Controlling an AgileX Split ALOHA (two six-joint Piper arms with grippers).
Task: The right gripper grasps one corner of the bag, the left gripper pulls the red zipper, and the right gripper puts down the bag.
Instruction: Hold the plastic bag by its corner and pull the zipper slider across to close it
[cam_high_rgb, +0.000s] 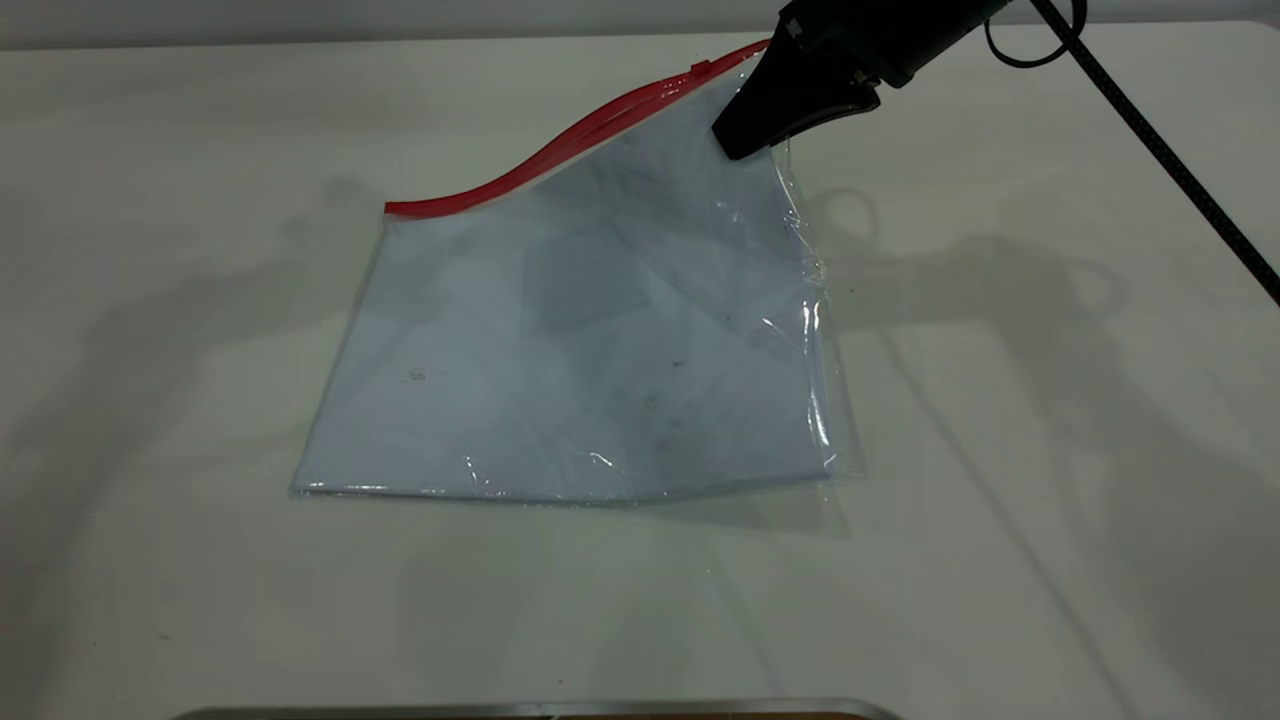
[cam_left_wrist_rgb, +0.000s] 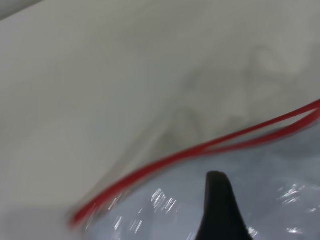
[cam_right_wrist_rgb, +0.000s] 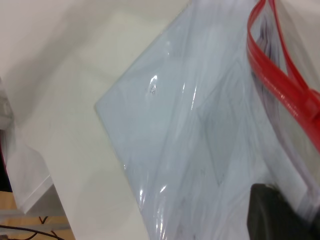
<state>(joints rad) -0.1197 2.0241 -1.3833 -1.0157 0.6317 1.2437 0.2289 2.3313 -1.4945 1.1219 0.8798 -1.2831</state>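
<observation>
The clear bag (cam_high_rgb: 590, 370) with white sheets inside lies on the white table, its far right corner lifted. My right gripper (cam_high_rgb: 738, 140) comes in from the top right and is shut on that corner of the bag (cam_high_rgb: 765, 110), just below the red zipper (cam_high_rgb: 560, 148). The small red slider tab (cam_high_rgb: 700, 68) sits near the gripper. In the right wrist view the red strip (cam_right_wrist_rgb: 280, 90) runs in two parted lines above the dark jaw tip (cam_right_wrist_rgb: 270, 210). In the left wrist view my left gripper (cam_left_wrist_rgb: 217, 200) shows as one black tip above the bag, near the red zipper (cam_left_wrist_rgb: 190, 152).
A black cable (cam_high_rgb: 1160, 150) runs down the right side of the table. A metal edge (cam_high_rgb: 540, 708) shows at the table's front. The right wrist view shows the table's edge and a white ledge (cam_right_wrist_rgb: 30, 185) beyond it.
</observation>
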